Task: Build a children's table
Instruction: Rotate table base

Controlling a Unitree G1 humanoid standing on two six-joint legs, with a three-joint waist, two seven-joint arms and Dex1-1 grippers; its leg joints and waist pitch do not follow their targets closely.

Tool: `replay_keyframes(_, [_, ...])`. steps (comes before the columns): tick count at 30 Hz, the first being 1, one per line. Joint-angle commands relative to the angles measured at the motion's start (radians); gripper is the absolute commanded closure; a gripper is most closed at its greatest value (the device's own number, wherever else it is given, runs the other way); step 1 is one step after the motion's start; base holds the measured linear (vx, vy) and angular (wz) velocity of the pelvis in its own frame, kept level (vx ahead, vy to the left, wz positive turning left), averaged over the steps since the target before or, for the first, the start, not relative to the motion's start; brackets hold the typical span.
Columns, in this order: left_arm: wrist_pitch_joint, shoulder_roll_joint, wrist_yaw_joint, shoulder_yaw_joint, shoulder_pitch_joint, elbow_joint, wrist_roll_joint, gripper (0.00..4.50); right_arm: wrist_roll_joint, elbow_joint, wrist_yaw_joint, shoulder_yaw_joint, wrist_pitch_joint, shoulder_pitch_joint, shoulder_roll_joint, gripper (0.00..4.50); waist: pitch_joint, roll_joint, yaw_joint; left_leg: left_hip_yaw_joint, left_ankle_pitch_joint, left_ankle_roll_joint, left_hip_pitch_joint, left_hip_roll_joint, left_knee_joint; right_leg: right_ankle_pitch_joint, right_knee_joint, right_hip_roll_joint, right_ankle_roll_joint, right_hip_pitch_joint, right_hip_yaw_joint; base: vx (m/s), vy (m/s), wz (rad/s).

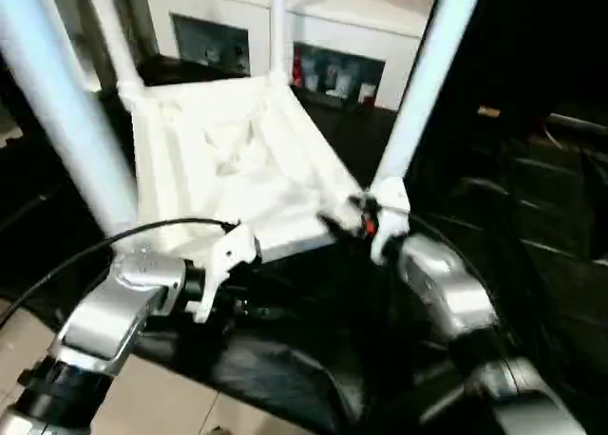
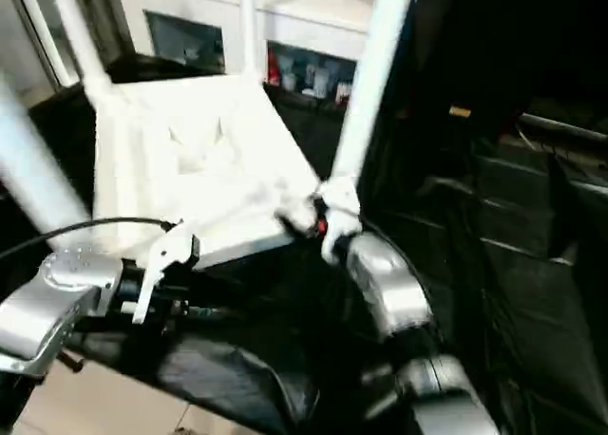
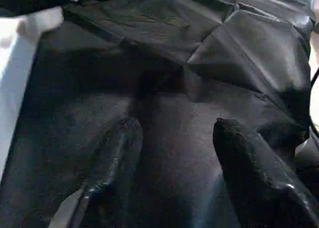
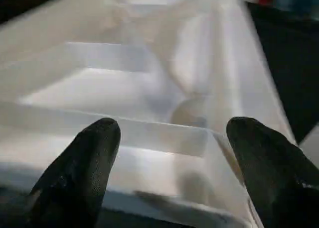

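White square plastic tabletop lies underside up, ribbed, on wrinkled black sheet, centre; four smooth cylindrical legs rise from corners. Right gripper spread wide over near-right rim, empty. Left gripper parted above sheet, empty.

The tabletop looks like smooth white plastic with a faint sheen, its legs alike. Wrinkled black cloth beneath appears slightly glossy. The forearms are brushed silver metal. The fingers look matt black and finely textured.
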Motion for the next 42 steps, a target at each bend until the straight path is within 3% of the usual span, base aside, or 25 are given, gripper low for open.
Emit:
replay_keyframes(1, [0.01, 0.0, 0.01, -0.011, 0.011, -0.026, -0.004, 1.49, -0.019, 0.077, -0.089, -0.048, -0.012, -0.038, -0.008, 0.68, -0.062, 0.01, -0.007, -0.019, -0.258, -0.051, 0.024, 0.047, -0.074, -0.248, -0.059, -0.044, -0.2, 0.033, 0.044, 0.0, 0.0, 0.0])
replay_keyframes(4, [0.017, 0.003, 0.026, -0.007, 0.039, -0.051, -0.012, 1.18, -0.019, 0.214, -0.209, -0.086, -0.036, -0.123, -0.009, 0.68, -0.067, 0.007, -0.011, -0.016, -0.2, -0.036, 0.018, 0.044, -0.068, -0.158, -0.047, -0.042, -0.215, 0.038, 0.044, 0.0, 0.0, 0.0])
replay_keyframes(7, [0.02, 0.01, 0.032, -0.002, 0.062, -0.073, -0.018, 1.1, -0.019, 0.277, -0.244, -0.096, -0.048, -0.159, -0.016, 0.68, -0.066, 0.008, -0.011, -0.012, -0.194, -0.02, 0.019, 0.043, -0.064, -0.142, -0.046, -0.041, -0.219, 0.037, 0.044, 0.0, 0.0, 0.0])
replay_keyframes(9, [0.027, 0.023, 0.032, 0.007, 0.094, -0.105, -0.027, 0.86, -0.029, 0.333, -0.273, -0.101, -0.062, -0.191, -0.027, 0.68, -0.067, 0.007, -0.013, -0.015, -0.195, -0.018, 0.015, 0.044, -0.064, -0.147, -0.043, -0.042, -0.215, 0.042, 0.043, 0.0, 0.0, 0.0])
replay_keyframes(16, [0.046, 0.103, 0.011, 0.073, 0.197, -0.2, -0.082, 0.31, -0.017, 0.443, -0.227, -0.132, -0.119, -0.247, -0.034, 0.68, -0.058, 0.013, -0.024, -0.018, -0.308, -0.035, 0.017, 0.045, -0.065, -0.266, -0.055, -0.037, -0.194, 0.031, 0.042, 0.0, 0.0, 0.0])
replay_keyframes(20, [-0.01, 0.157, -0.027, 0.144, 0.249, -0.204, -0.105, 0.04, -0.04, 0.41, -0.131, -0.094, -0.139, -0.217, -0.036, 0.68, -0.054, 0.013, -0.029, -0.024, -0.375, -0.042, 0.014, 0.045, -0.067, -0.351, -0.061, -0.038, -0.18, 0.026, 0.043, 0.0, 0.0, 0.0])
replay_keyframes(23, [-0.045, 0.21, -0.066, 0.24, 0.271, -0.153, -0.134, 0.04, -0.03, 0.333, -0.05, -0.072, -0.145, -0.153, -0.04, 0.68, -0.054, 0.015, -0.027, -0.023, -0.377, -0.041, 0.014, 0.044, -0.067, -0.357, -0.063, -0.037, -0.169, 0.025, 0.047, 0.0, 0.0, 0.0])
replay_keyframes(25, [-0.063, 0.235, -0.067, 0.295, 0.271, -0.122, -0.151, 0.04, -0.032, 0.278, -0.01, -0.059, -0.146, -0.104, -0.049, 0.68, -0.055, 0.017, -0.027, -0.023, -0.372, -0.045, 0.017, 0.045, -0.067, -0.33, -0.06, -0.032, -0.18, 0.022, 0.049, 0.0, 0.0, 0.0])
replay_keyframes(27, [-0.18, 0.209, -0.035, 0.363, 0.237, -0.07, -0.16, 0.04, -0.044, 0.216, 0.024, -0.045, -0.127, -0.033, -0.069, 0.68, -0.054, 0.021, -0.021, -0.022, -0.372, -0.042, 0.022, 0.045, -0.069, -0.308, -0.064, -0.029, -0.185, 0.021, 0.052, 0.0, 0.0, 0.0])
replay_keyframes(29, [-0.196, 0.192, -0.033, 0.386, 0.215, -0.054, -0.182, 0.04, -0.051, 0.192, 0.035, -0.036, -0.124, -0.004, -0.077, 0.68, -0.055, 0.022, -0.017, -0.019, -0.376, -0.047, 0.029, 0.045, -0.068, -0.304, -0.063, -0.028, -0.189, 0.018, 0.052, 0.0, 0.0, 0.0])
replay_keyframes(30, [-0.218, 0.174, -0.039, 0.404, 0.181, -0.031, -0.211, 0.04, -0.06, 0.166, 0.047, -0.026, -0.121, 0.035, -0.088, 0.68, -0.056, 0.024, -0.019, -0.022, -0.373, -0.053, 0.023, 0.045, -0.069, -0.288, -0.058, -0.029, -0.2, 0.022, 0.054, 0.0, 0.0, 0.0])
replay_keyframes(31, [-0.215, 0.166, -0.044, 0.403, 0.168, -0.027, -0.224, 0.04, -0.065, 0.162, 0.041, -0.025, -0.119, 0.046, -0.09, 0.68, -0.056, 0.022, -0.017, -0.02, -0.384, -0.055, 0.027, 0.045, -0.069, -0.295, -0.06, -0.028, -0.198, 0.019, 0.054, 0.0, 0.0, 0.0])
replay_keyframes(32, [-0.216, 0.16, -0.047, 0.401, 0.161, -0.025, -0.231, 0.04, -0.068, 0.161, 0.036, -0.025, -0.118, 0.052, -0.092, 0.68, -0.058, 0.019, -0.02, -0.023, -0.378, -0.055, 0.021, 0.043, -0.07, -0.297, -0.057, -0.03, -0.2, 0.026, 0.054, 0.0, 0.0, 0.0])
replay_keyframes(34, [-0.219, 0.135, -0.043, 0.391, 0.139, -0.012, -0.245, 0.04, -0.068, 0.145, 0.014, -0.032, -0.102, 0.067, -0.091, 0.68, -0.057, 0.016, -0.022, -0.022, -0.373, -0.053, 0.02, 0.043, -0.069, -0.312, -0.061, -0.032, -0.197, 0.026, 0.055, 0.0, 0.0, 0.0])
replay_keyframes(37, [-0.252, 0.092, -0.032, 0.36, 0.09, 0.042, -0.231, 0.04, -0.076, 0.116, -0.003, -0.033, -0.082, 0.087, -0.077, 0.68, -0.057, 0.018, -0.02, -0.021, -0.362, -0.05, 0.021, 0.044, -0.068, -0.326, -0.063, -0.033, -0.19, 0.025, 0.056, 0.0, 0.0, 0.0])
replay_keyframes(42, [-0.321, 0.021, -0.004, 0.306, 0.014, 0.134, -0.186, 0.04, -0.09, 0.107, -0.007, -0.005, -0.074, 0.083, -0.043, 0.68, -0.061, 0.021, -0.019, -0.021, -0.333, -0.049, 0.019, 0.045, -0.067, -0.267, -0.057, -0.033, -0.205, 0.029, 0.056, 0.0, 0.0, 0.0])
